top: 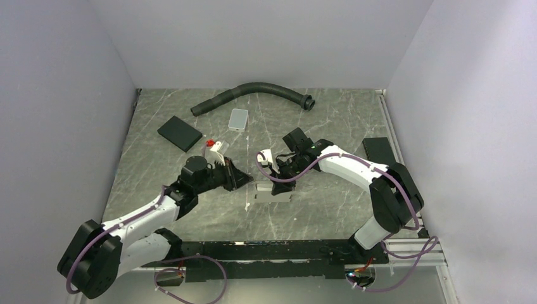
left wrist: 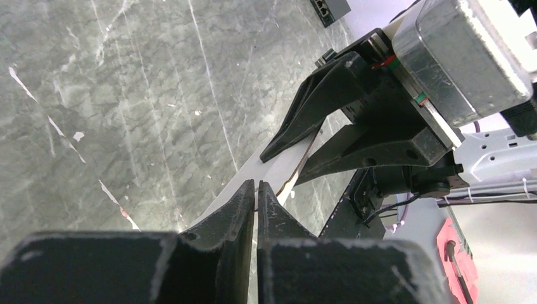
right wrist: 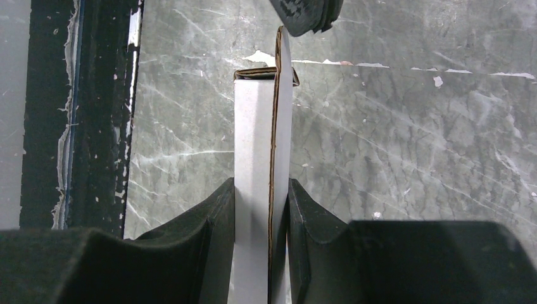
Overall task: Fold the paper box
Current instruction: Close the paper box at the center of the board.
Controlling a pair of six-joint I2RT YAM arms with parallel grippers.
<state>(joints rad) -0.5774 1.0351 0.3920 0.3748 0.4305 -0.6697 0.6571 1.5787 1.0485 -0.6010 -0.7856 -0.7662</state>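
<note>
The paper box (top: 272, 194) is a slim white carton held above the marble table by my right gripper. My right gripper (top: 277, 183) is shut across its narrow body. In the right wrist view the black fingers (right wrist: 215, 221) press both sides of the box (right wrist: 253, 139), whose brown cut edge runs down the middle. My left gripper (top: 244, 182) is near the box's left end. Its fingertips (left wrist: 256, 187) stand almost together, empty, just off a thin flap edge of the box (left wrist: 269, 168). That same fingertip (right wrist: 307, 16) shows at the far end of the flap. The right gripper (left wrist: 282, 170) faces it closely.
A black hose (top: 253, 92) curves along the back. A light grey tile (top: 239, 118) and a black pad (top: 180, 133) lie behind the left arm. Another black block (top: 378, 149) sits at the right edge. A black rail (top: 278, 250) runs along the near edge.
</note>
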